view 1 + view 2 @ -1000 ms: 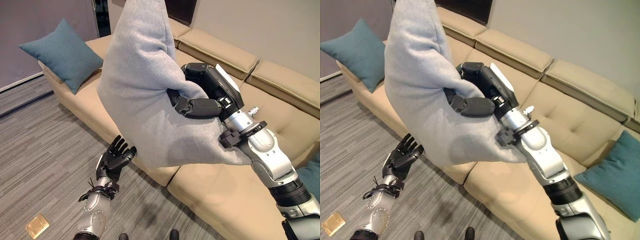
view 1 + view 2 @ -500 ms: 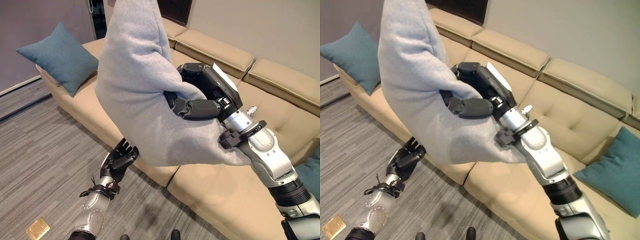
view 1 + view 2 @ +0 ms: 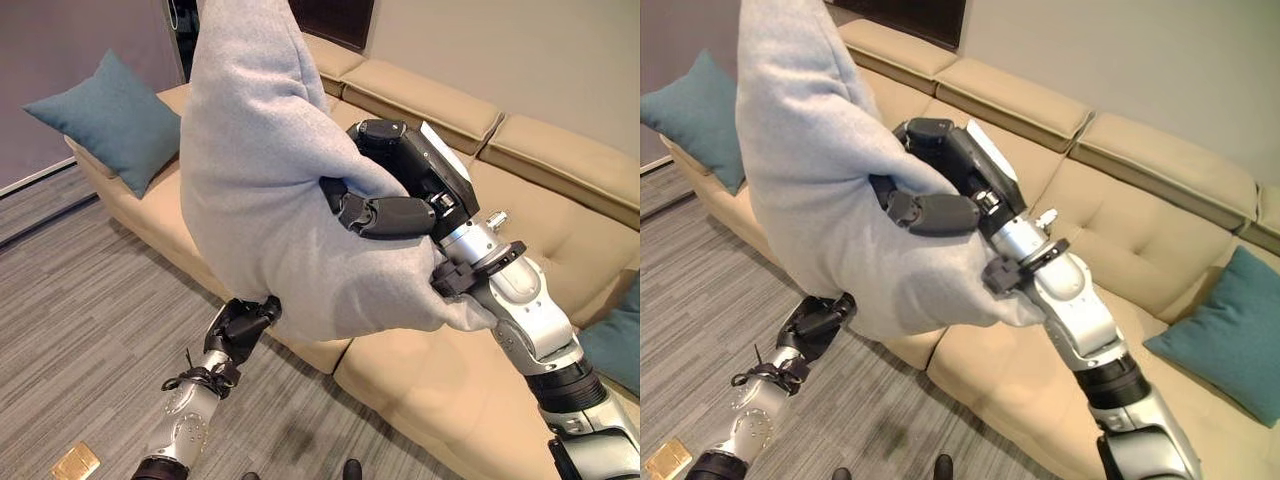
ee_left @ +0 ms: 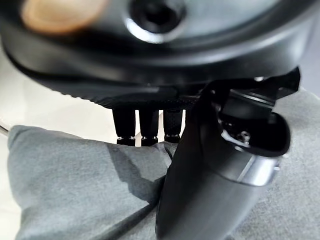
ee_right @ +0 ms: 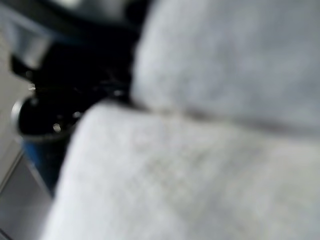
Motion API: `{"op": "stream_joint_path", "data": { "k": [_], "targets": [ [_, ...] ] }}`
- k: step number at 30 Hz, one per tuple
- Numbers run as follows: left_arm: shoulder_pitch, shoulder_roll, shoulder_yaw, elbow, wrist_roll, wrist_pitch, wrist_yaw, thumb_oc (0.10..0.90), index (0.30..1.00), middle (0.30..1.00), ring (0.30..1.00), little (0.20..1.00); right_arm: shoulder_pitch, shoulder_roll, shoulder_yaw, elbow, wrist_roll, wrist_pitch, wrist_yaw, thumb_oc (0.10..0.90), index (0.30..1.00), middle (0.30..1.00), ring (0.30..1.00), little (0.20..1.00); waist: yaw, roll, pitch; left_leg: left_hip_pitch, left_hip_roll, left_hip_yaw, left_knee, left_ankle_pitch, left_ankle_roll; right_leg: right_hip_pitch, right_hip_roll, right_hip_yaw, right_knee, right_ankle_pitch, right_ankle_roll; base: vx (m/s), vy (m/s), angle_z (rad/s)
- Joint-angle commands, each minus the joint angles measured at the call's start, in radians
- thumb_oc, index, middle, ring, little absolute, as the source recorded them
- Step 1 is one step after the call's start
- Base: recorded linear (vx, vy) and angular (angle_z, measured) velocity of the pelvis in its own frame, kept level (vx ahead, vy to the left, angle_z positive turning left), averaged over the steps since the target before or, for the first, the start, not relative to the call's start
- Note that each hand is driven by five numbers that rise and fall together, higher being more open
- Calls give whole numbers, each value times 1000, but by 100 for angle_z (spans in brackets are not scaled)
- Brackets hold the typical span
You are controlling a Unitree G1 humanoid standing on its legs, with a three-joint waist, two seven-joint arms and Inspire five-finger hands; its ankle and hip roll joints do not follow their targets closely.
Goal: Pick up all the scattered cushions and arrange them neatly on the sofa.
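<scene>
A big grey cushion [image 3: 265, 180] hangs upright in the air over the front edge of the beige sofa [image 3: 560, 230]. My right hand [image 3: 385, 212] is shut on its right side, fingers sunk into the fabric. In the right wrist view the grey cushion [image 5: 225, 165] lies pressed close against the hand. My left hand [image 3: 243, 325] sits under the cushion's lower left corner, nearly closed, fingertips touching the fabric. Its wrist view shows the fingers [image 4: 142, 125] against the grey cushion [image 4: 75, 190]. A teal cushion [image 3: 105, 120] leans on the sofa's left end. Another teal cushion [image 3: 1225, 335] rests at the right end.
Grey striped carpet [image 3: 70, 300] spreads in front of the sofa. A small gold floor plate [image 3: 75, 462] lies at the lower left. The sofa's middle seats [image 3: 1140, 250] are bare.
My left hand has risen from the open air below to the cushion's lower corner. The right hand keeps its hold and the cushion has drifted slightly left.
</scene>
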Motion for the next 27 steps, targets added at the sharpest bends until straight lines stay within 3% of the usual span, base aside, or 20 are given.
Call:
{"op": "stream_joint_path", "data": {
  "k": [1,4,7,13,19,24,27],
  "targets": [
    [-114,-49,-93,-86,59,-90,-154,400,300,300,300,300,-62,156,-127,-92,53,-147,-14,400,300,300,300,300,27,18,-157,60,-39,-52,2,-133,7,56,-57,-98,25,-42,104,-4,-5,3],
    [-88,-59,-81,-81,102,-107,-126,400,300,300,300,300,3,169,-142,-93,13,-141,-11,400,300,300,300,300,27,21,-154,59,-40,-57,2,-131,8,56,-57,-97,29,-47,100,0,0,0],
    [-14,-87,-71,-61,183,-107,-100,400,300,300,300,300,187,197,-178,-80,-106,-127,-3,400,300,300,300,300,25,29,-144,56,-49,-71,2,-131,18,55,-60,-91,36,-55,94,-14,19,3],
    [53,-108,-78,-29,247,-88,-85,400,300,300,300,300,393,259,-177,-34,-164,-113,14,400,300,300,300,300,10,44,-113,41,-69,-86,3,-128,37,26,-77,-76,77,-56,97,-49,43,2],
    [91,-102,-54,-23,269,-82,-66,400,300,300,300,300,467,265,-158,33,-259,-102,5,400,300,300,300,300,-1,75,-54,27,-71,-47,23,-132,58,-61,-81,-49,201,-68,99,-101,25,-14],
    [111,-96,-44,-23,256,-75,-63,400,300,300,300,300,502,251,-159,69,-269,-99,0,400,300,300,300,300,-18,71,-41,18,-60,-24,48,-130,47,-54,-25,-37,197,-124,66,-20,-106,-28],
    [106,-107,-45,-10,254,-76,-52,400,300,300,300,300,516,242,-165,85,-271,-103,-9,400,300,300,300,300,-30,68,-39,8,-47,-31,70,-130,31,-48,2,8,181,-127,55,3,-158,-13]
  ]
}}
